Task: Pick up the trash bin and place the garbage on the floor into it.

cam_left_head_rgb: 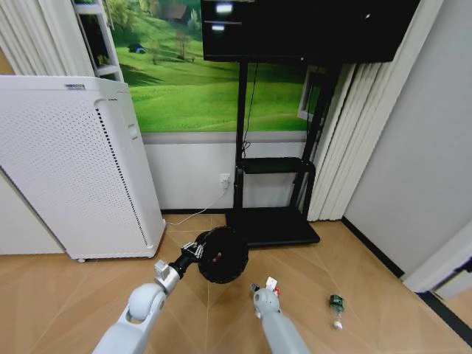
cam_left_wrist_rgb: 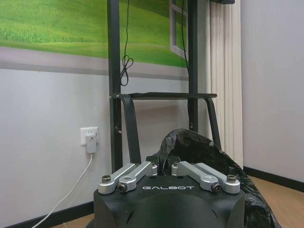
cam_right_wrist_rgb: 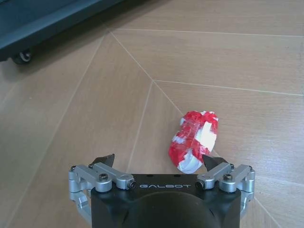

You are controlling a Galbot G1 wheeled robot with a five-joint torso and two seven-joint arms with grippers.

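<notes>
The trash bin (cam_left_head_rgb: 221, 254), round and black with a black liner (cam_left_wrist_rgb: 204, 152), is held tilted over the floor (cam_left_head_rgb: 354, 273) in front of the TV stand. My left gripper (cam_left_head_rgb: 193, 252) is shut on its rim (cam_left_wrist_rgb: 164, 164). A crumpled red-and-white scrap of garbage (cam_right_wrist_rgb: 194, 140) lies on the wood floor (cam_right_wrist_rgb: 228, 66), just ahead of my open right gripper (cam_right_wrist_rgb: 158, 160) and close to one fingertip (cam_right_wrist_rgb: 211, 161). In the head view the right gripper (cam_left_head_rgb: 259, 290) hangs low beside that scrap (cam_left_head_rgb: 272, 283). A small green bottle (cam_left_head_rgb: 336, 302) with a pale cap lies further right.
A tall white perforated air purifier (cam_left_head_rgb: 81, 169) stands at the left. The black TV stand (cam_left_head_rgb: 273, 221) is against the wall, and its wheeled base (cam_right_wrist_rgb: 28, 33) is near the right gripper. A wall socket with a white cable (cam_left_head_rgb: 223, 179) is behind. A dark border strip (cam_left_head_rgb: 442, 310) runs along the right wall.
</notes>
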